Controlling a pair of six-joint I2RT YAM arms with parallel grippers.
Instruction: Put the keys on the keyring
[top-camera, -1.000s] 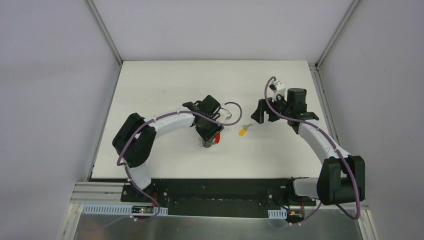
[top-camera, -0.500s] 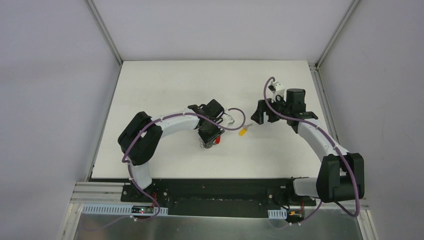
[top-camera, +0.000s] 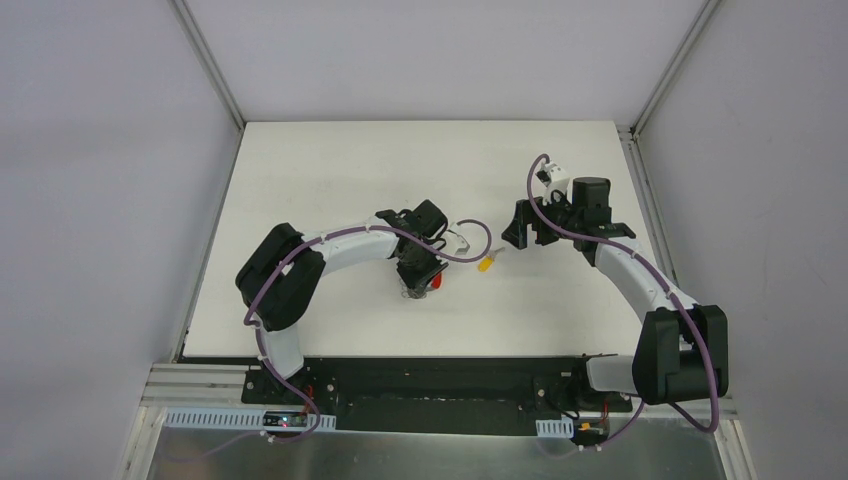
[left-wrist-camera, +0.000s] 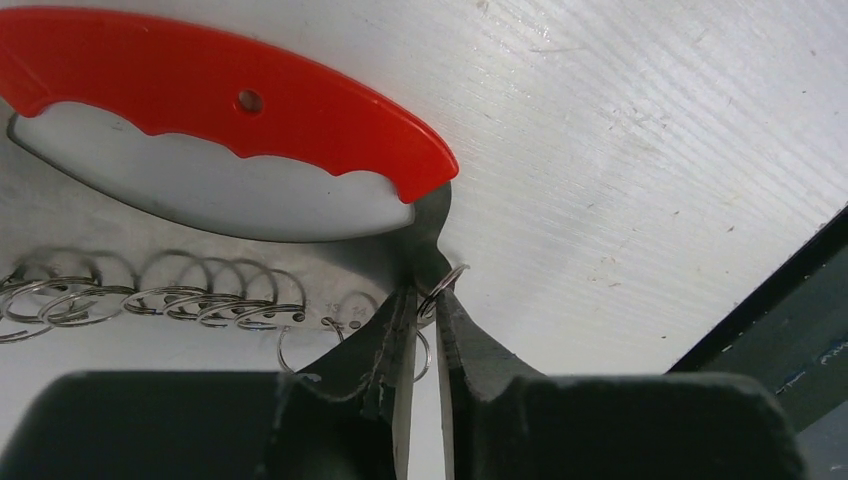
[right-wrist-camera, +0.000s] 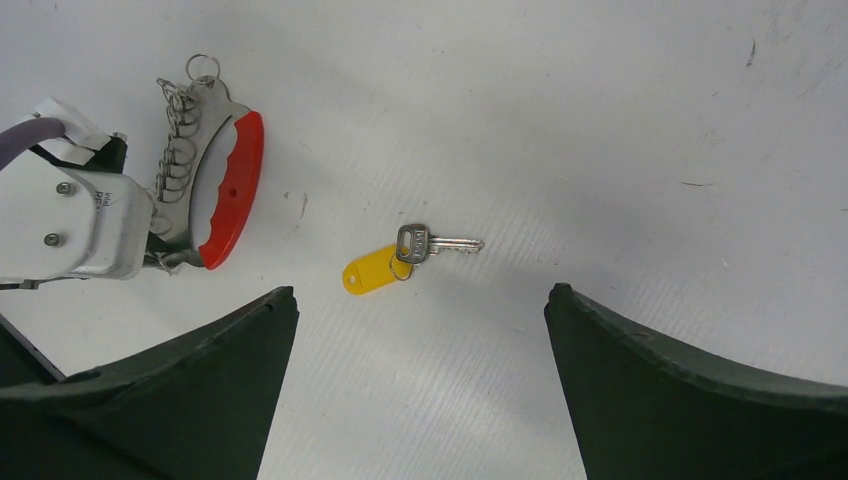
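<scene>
Presently, my inventory of the surface (right-wrist-camera: 620, 120) reads as follows.

Keyring (left-wrist-camera: 230, 110): lies flat, left of centre. It has a bright red grip with a scalloped inner edge and one small hole, set on a silvery frame. A row of small wire split rings overlaps along the frame's outer side, and one loose ring sits at the far tip. I judge it is pinned where it is so that a ring stays put for threading.

Left tool (left-wrist-camera: 425, 305): narrowed to a slit, pinching one small ring at the near end of the keyring, just where the frame tapers out from under the red grip. From the wrist view I cannot tell whether the ring is being pried open or merely held.

Key (right-wrist-camera: 405, 255): lies on its side, apart from the keyring, in the open between the two arms. It has a silver blade pointing away from the keyring and a yellow-orange tag joined to its head by a tiny ring. Nothing touches it.

Right tool (right-wrist-camera: 420, 295): spread wide and empty, hanging off to the right of the key with both fingers on that side. I read that as held ready for a pick. The key is thin and flat against the surface, so I expect the grasp to be fiddly.
</scene>
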